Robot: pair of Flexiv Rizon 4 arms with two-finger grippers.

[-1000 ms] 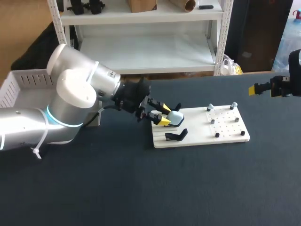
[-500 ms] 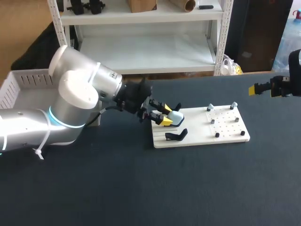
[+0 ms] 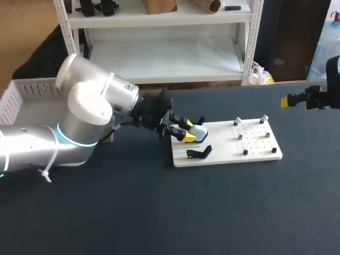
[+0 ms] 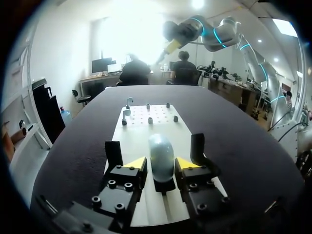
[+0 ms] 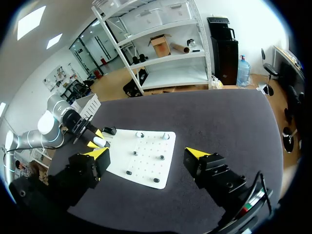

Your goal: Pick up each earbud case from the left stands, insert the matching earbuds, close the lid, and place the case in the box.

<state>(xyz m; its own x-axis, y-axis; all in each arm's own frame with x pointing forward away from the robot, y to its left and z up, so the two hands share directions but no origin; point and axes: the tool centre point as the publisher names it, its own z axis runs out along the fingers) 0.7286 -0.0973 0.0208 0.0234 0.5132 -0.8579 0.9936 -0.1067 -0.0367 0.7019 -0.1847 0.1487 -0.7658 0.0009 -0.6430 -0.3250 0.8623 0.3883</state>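
Left hand (image 3: 186, 130) straddling the pale blue case (image 4: 161, 153). Clamped or merely flanking: cannot tell, the contact too fine to make out. Case upright on its stand at the left end of the white board (image 3: 255, 151), lid apparently shut. Second stand (image 3: 199, 153), black and empty, just beside it on the same board. Right hand (image 5: 147, 153) released, holding nothing, well apart over the tabletop (image 3: 159, 212) near its far right edge. Box (image 3: 21, 93) at the far left, behind the left arm.

Probable troubles from here:
- Rounded, glossy shell, so likely to slip or twist out of a light or off-centre grip once lifted.
- Uneven pressure could shove the case sideways off its stand and topple it onto the board.
- Pulling away at a slant could catch the case on its stand and drag the whole board, with no clamp visible holding it down.
- Empty stand close enough to be clipped by the left hand on the way out.
- Lid to be opened before any earbud goes in, probably needing the distant right hand; a drop at that handover quite possible.

No brand, label or writing legible on the case, the board, the stands or either hand.
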